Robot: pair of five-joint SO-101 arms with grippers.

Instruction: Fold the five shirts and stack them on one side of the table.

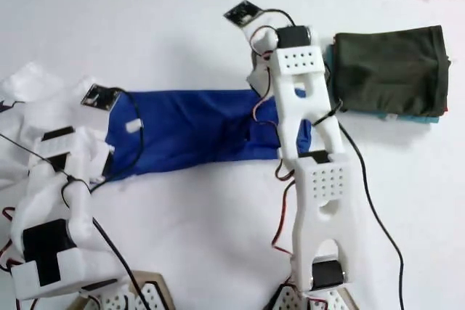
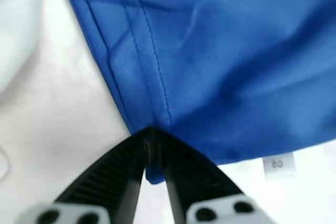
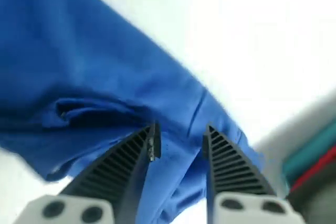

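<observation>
Pinching one end of the blue shirt point(image 1: 192, 132)
We have the left claw point(image 2: 154, 148) closed on its hem corner; our right claw point(image 3: 181, 137) gapes over the other end; it lies across the middle of the desk point(image 1: 203, 215); soft, limp cloth, best gripped at seamed edges, we judge.

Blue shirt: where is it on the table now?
In the high view the blue shirt lies across the middle of the table, its left end pinched by the left gripper, its right end under the open right gripper, beside the folded stack.
</observation>
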